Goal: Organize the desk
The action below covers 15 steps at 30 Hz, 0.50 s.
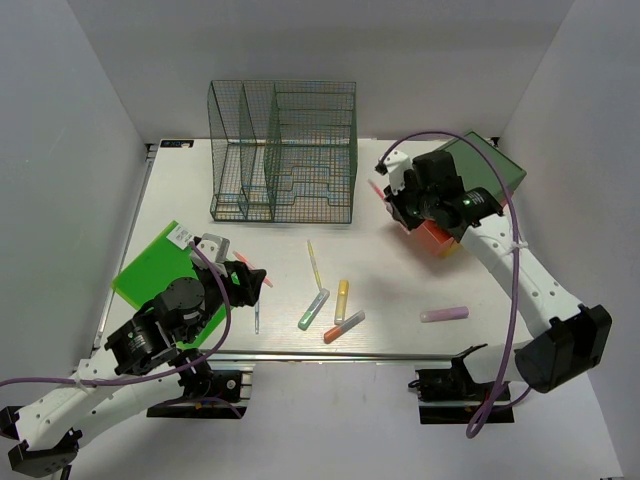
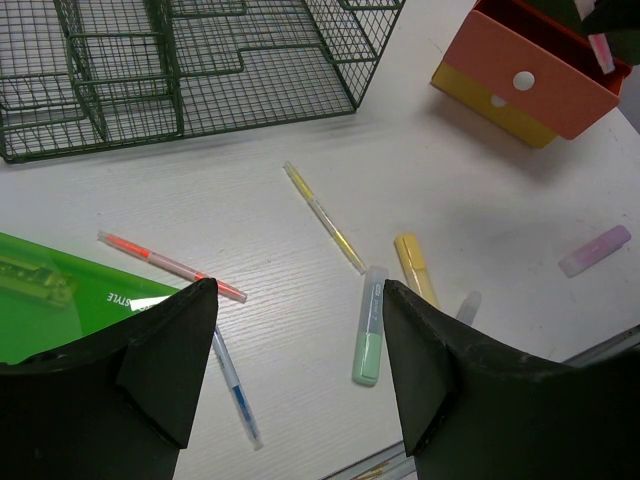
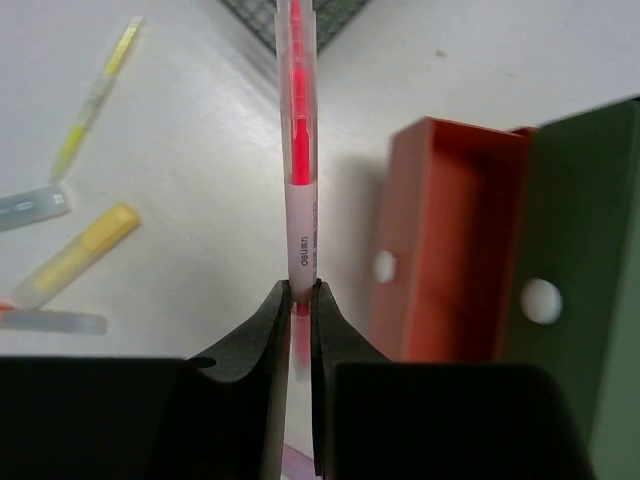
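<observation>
Count: one worktop [image 1: 400, 270], one wire rack [image 1: 283, 150], one drawer box [image 1: 490, 165], one green folder [image 1: 150, 270], four thin pens and four stubby highlighters. The worktop is a flat white rectangle with a faint grain and an aluminium rail along its near edge. It lies under everything in view, and the rack stands at its far side. The rack is dark green wire mesh, box-shaped, with upright dividers and stepped tiers. To the right of the rack sits the drawer box, green-topped, with an orange drawer [image 3: 440, 240] pulled out; its front carries a round white knob. In front of the rack lie the yellow pen [image 1: 314, 260], green highlighter [image 1: 314, 309], yellow highlighter [image 1: 342, 299] and orange highlighter [image 1: 344, 326]. The purple highlighter [image 1: 444, 314] is in front and to the right of the rack. In front and to the left of it are the red pen [image 2: 170, 265], blue pen [image 2: 235, 390] and the glossy flat folder. The left fingers [image 2: 195, 320] stand wide apart with nothing between them, over the folder's edge. The right fingers [image 3: 275, 320] are pinched on a translucent pink pen [image 3: 298, 150], to the right of the rack beside the open drawer.
</observation>
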Motion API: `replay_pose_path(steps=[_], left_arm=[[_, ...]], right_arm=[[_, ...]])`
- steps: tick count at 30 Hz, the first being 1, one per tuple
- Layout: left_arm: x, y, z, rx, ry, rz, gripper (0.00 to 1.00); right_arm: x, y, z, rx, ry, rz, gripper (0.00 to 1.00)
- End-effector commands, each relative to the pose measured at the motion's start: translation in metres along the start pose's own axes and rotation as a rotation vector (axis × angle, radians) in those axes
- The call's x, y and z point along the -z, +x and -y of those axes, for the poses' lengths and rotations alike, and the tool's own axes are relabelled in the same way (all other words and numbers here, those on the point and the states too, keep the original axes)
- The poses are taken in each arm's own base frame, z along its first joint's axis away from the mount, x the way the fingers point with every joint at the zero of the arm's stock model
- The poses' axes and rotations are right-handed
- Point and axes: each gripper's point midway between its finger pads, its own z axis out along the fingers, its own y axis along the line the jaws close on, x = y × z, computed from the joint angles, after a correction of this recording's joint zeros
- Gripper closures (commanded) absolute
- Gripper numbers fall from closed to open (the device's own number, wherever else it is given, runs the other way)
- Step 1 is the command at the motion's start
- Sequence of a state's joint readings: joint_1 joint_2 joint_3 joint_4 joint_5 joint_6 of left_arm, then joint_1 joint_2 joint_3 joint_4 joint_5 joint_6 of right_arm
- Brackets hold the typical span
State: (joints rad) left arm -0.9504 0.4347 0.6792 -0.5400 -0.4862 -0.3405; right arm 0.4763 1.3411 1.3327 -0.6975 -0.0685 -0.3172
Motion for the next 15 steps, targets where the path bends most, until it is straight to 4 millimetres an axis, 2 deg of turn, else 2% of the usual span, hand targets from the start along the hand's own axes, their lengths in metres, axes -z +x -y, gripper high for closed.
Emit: replay_pose_path(steps=[1, 4, 6, 15], left_arm=[[0.000, 0.002, 0.000, -0.009, 0.005, -0.006, 0.23], [0.000, 0.002, 0.000, -0.009, 0.002, -0.005, 0.23], [0.000, 0.002, -0.001, -0.009, 0.001, -0.004, 0.23], [0.000, 0.003, 0.001, -0.010, 0.008, -0.007, 0.23]], right_arm=[[0.014, -0.008, 0.046, 0.051, 0.230, 0.012, 1.00], [0.025, -0.014, 0.073, 0.089, 0.356, 0.019, 1.00], [0.025, -0.009, 0.086, 0.125, 0.421, 0.007, 1.00], [0.025, 0.019, 0.098, 0.178, 0.469, -0.042, 1.00]])
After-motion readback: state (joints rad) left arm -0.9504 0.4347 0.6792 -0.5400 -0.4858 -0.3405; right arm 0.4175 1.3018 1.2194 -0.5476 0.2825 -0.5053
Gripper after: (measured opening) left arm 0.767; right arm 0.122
